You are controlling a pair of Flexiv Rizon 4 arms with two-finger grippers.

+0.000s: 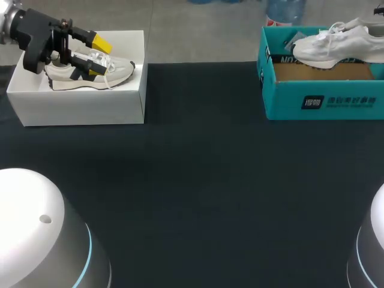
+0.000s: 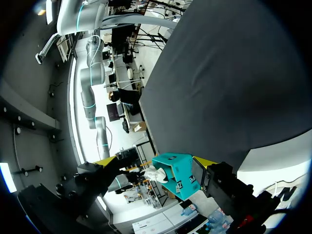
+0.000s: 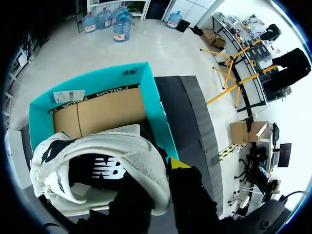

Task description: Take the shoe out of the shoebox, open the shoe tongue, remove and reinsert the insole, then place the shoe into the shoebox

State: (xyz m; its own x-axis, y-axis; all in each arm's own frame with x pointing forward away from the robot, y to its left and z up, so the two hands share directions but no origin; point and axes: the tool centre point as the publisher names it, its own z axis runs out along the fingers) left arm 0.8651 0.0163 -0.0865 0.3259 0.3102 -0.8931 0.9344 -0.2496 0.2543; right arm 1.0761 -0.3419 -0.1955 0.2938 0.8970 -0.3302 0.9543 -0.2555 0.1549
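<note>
Two boxes, two shoes, two arms, and each arm works its own pair.

At about 10 o'clock on the dark table (image 1: 198, 180) stands the white shoebox (image 1: 84, 108) with one cream shoe (image 1: 117, 72) lying on its side inside, toe toward 3 o'clock. The left gripper (image 1: 95, 58) hangs over the shoe's collar. Its yellow tips are spread apart, one on the 12 o'clock side of the shoe and one on the 6 o'clock side. In the left wrist view the fingers (image 2: 229, 190) stand wide with nothing pinched between them, so I judge the jaws released, waiting well above the shoe rather than holding it.

At about 2 o'clock sits the teal shoebox (image 1: 324, 99). One white shoe (image 1: 336, 43) rides above its cardboard floor, toe toward 9 o'clock and higher than the rim. That height makes sense only if it is carried. The right wrist view shows the right gripper (image 3: 158, 195) at the shoe's end with one yellow tip showing beside it — the jaws look clenched on the shoe, though the second tip is hidden. This shoe is probably on its way into its box, while the cream one is not being lifted.
</note>
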